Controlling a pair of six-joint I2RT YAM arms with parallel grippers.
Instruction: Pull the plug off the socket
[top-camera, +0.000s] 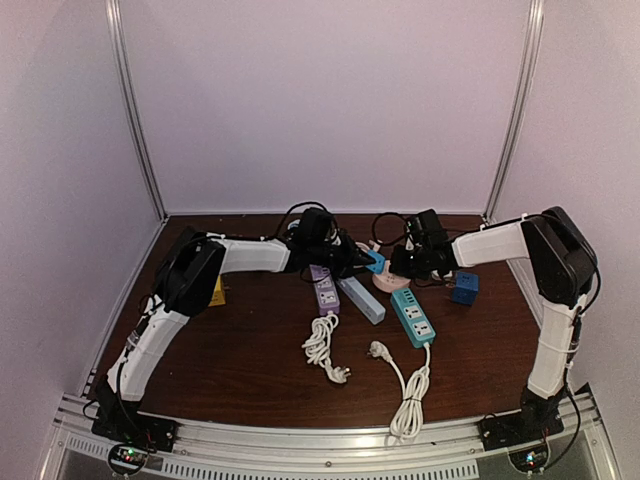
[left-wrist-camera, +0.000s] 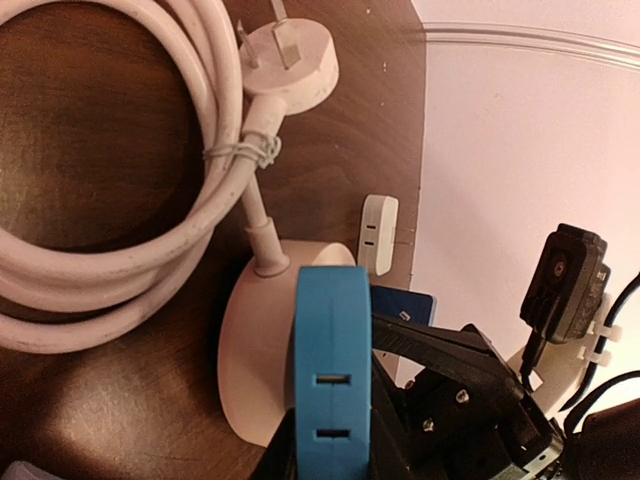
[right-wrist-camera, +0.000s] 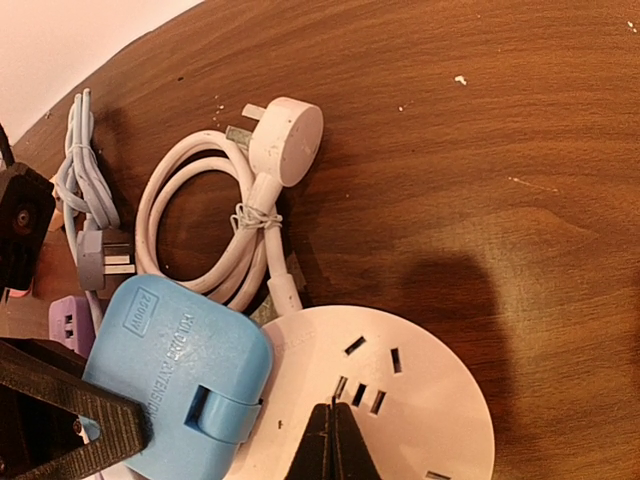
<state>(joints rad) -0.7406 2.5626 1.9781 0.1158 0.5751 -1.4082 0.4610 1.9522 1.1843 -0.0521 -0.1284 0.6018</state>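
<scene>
Three power strips, purple (top-camera: 326, 290), grey (top-camera: 361, 299), teal (top-camera: 413, 316); two blue cube adapters (top-camera: 375, 262) (top-camera: 464, 288); one round socket (right-wrist-camera: 430, 410)

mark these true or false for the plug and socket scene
1. The left gripper grips the blue adapter. True.
2. The right gripper is wide open. False: its fingers are shut, tips down on the round socket.
3. The round socket's cable is coiled and tied. True.
4. The teal power strip has its plug in the round socket. False: the plug lies loose on the table.
</scene>
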